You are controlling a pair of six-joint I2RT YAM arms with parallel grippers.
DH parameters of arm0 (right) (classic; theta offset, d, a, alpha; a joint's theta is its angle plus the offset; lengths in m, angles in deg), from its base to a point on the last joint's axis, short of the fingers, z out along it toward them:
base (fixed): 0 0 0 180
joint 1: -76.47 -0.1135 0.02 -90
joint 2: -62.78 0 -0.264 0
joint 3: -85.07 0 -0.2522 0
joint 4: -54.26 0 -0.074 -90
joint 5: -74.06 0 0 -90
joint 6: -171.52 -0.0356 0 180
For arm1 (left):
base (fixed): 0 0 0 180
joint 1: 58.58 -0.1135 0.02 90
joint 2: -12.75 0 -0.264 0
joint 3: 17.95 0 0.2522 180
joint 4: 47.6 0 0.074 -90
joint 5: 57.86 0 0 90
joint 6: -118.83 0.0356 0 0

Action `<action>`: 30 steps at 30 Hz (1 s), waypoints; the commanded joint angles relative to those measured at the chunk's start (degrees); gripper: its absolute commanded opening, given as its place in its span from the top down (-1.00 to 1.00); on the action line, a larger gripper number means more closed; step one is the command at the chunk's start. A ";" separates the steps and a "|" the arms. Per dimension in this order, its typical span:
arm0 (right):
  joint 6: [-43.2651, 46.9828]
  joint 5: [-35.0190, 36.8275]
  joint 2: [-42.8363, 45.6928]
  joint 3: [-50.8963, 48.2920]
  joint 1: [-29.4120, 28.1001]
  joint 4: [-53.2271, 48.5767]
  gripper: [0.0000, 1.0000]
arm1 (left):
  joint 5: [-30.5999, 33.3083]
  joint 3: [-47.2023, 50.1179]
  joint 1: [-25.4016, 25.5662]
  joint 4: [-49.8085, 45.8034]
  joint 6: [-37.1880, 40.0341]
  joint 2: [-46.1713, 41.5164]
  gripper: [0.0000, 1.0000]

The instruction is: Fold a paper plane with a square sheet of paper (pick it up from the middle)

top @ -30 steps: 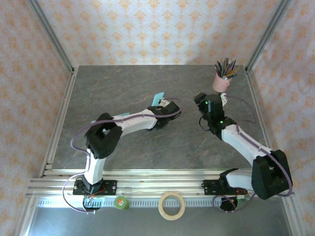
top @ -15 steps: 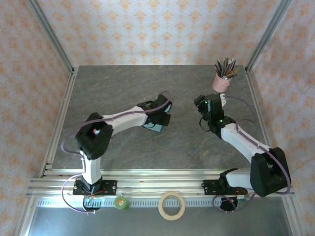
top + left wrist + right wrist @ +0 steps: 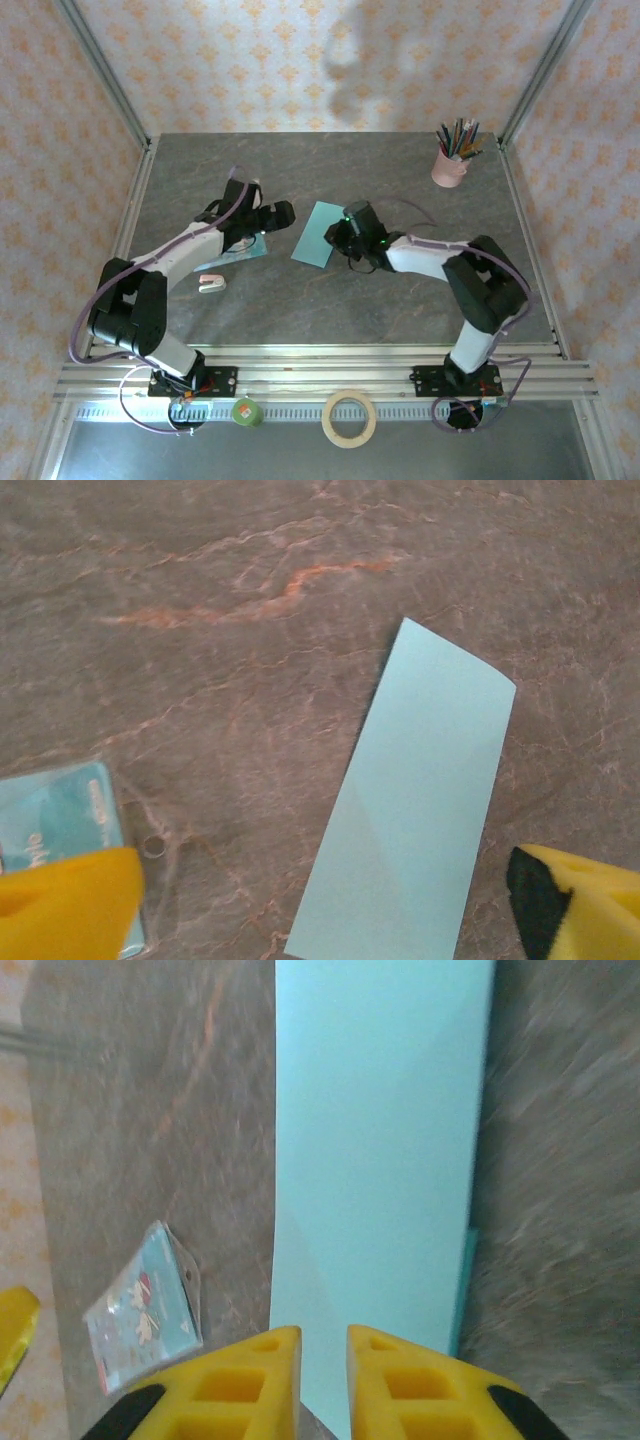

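The counter (image 3: 400,300) carries work in mid-fold. Judgement: the next crease wants one gripper pinning the strip flat while the other turns a corner squarely, or the thin paper will skid. The right gripper (image 3: 323,1348) reaches in low over the sheet's right side, elbow bent, jaws nearly together; whether they pinch paper cannot be told. The left gripper (image 3: 325,885) hovers just left, jaws wide apart. The square sheet of paper (image 3: 314,232) lies flat mid-counter, folded to a long rectangle. A small printed card (image 3: 60,815) lies by the left gripper, apart from the sheet.

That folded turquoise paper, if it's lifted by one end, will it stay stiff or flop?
The folded turquoise paper looks thin and lies flat, so it would likely droop from one end, though its folded layers may stiffen it slightly. Pushed, it would probably slide on the smooth table rather than lift.
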State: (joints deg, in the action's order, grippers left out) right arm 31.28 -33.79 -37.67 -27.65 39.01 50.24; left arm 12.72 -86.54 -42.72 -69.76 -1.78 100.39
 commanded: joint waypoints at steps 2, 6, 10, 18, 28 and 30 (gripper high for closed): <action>-1.10 -4.09 -4.38 3.18 -1.28 2.12 0.66 | -6.15 1.39 -1.27 4.49 -2.28 -2.20 -0.99; -0.79 -5.28 -7.52 3.61 -1.74 1.39 0.66 | -7.13 1.80 -1.37 5.42 -2.70 -1.70 -0.98; 1.13 -6.70 -9.10 2.92 -1.75 0.36 0.66 | -8.51 1.97 -1.44 6.14 -4.41 -0.91 -0.99; 19.19 -6.00 -9.50 1.56 -1.35 -13.00 0.64 | -10.97 3.58 -1.44 7.18 -5.34 -0.28 -0.99; 19.45 -8.63 0.93 0.17 -0.79 -5.12 0.56 | -17.97 9.30 -1.44 13.08 -9.69 0.62 -0.99; 11.55 -5.44 2.26 -1.67 -0.70 -0.47 0.56 | -18.99 10.77 -1.44 13.89 -10.62 0.35 -0.99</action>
State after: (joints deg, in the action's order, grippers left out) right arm 50.97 -42.53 -38.72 -27.63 37.90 44.10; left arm -2.93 -77.38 -43.99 -59.27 -10.15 100.52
